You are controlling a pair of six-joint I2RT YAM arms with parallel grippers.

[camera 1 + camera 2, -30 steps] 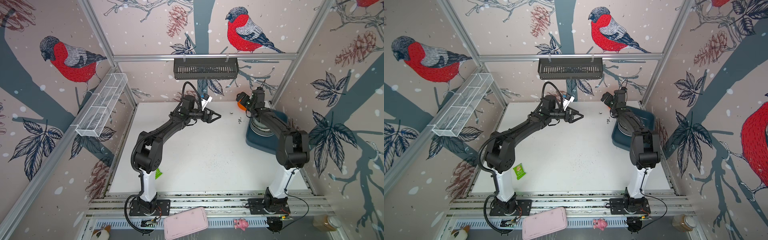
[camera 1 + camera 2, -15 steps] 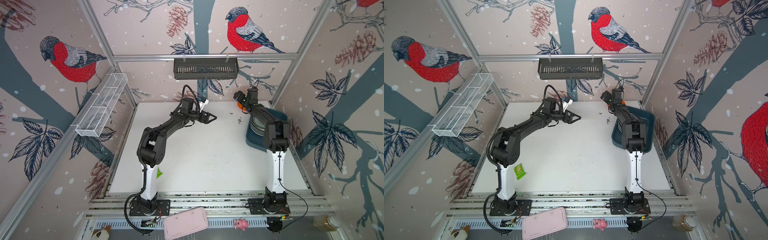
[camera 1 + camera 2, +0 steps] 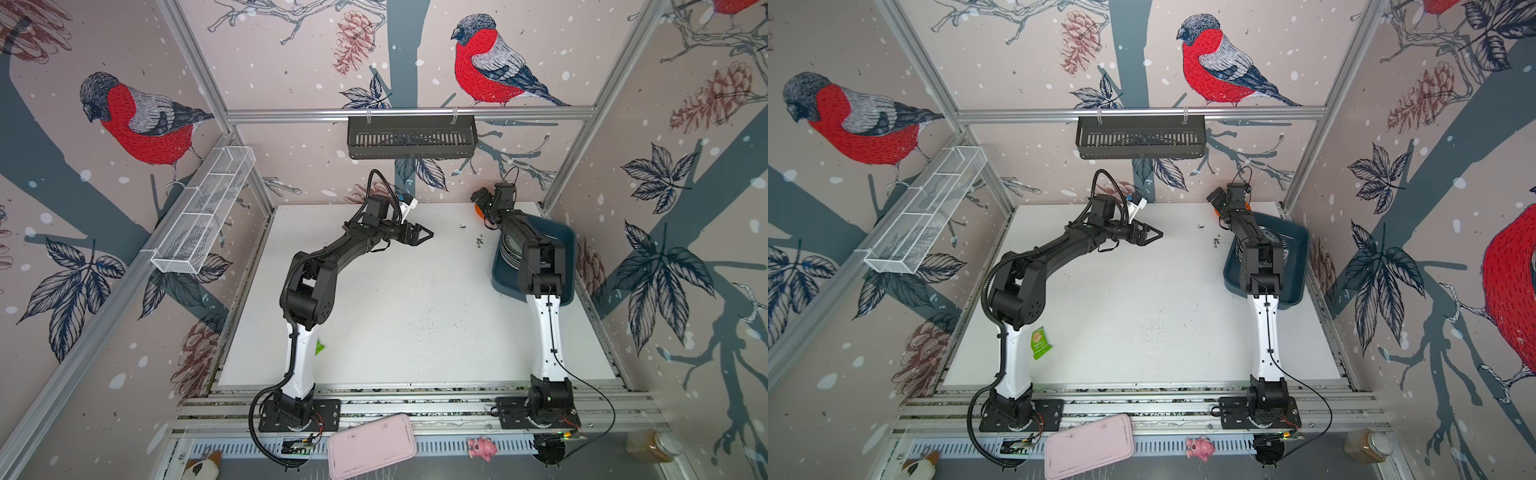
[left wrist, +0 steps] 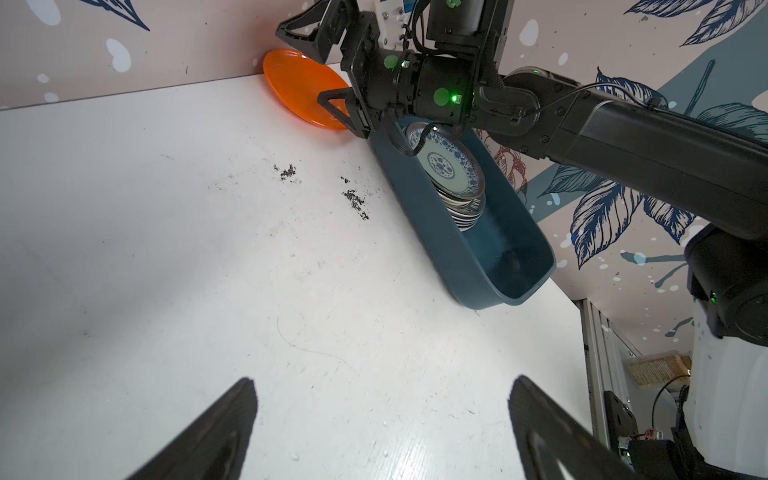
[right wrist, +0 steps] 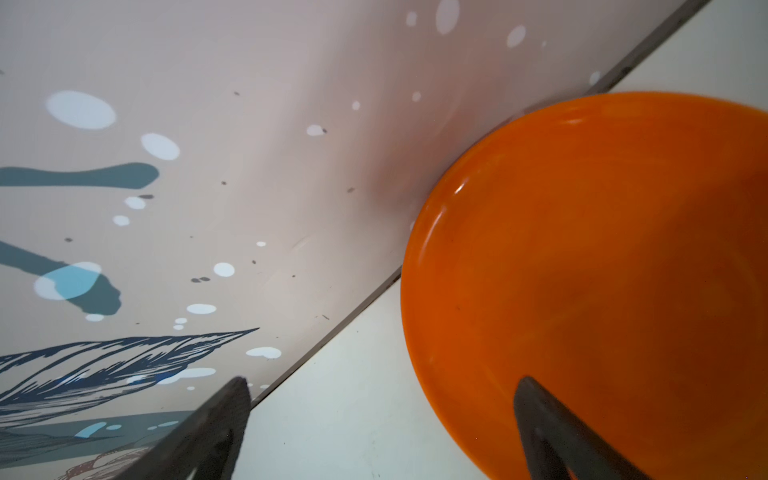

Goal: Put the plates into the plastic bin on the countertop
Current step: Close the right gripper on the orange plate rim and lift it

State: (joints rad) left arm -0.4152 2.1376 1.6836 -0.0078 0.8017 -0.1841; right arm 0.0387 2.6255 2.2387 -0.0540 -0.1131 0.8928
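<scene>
Poised with the right gripper (image 5: pixel 382 384) spread wide and empty over the orange plate (image 5: pixel 602 270) lying against the wall (image 5: pixel 291 166) just ahead, apparently to straddle its rim for the plastic bin (image 4: pixel 428 232) of stacked plates (image 4: pixel 449 166) just behind the wrist, with the left gripper (image 3: pixel 424 237) equally agape and empty, well aside.

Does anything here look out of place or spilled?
Yes. One orange plate lies outside the plastic bin, against the back wall. Dark crumbs are scattered on the countertop beside the bin.
</scene>
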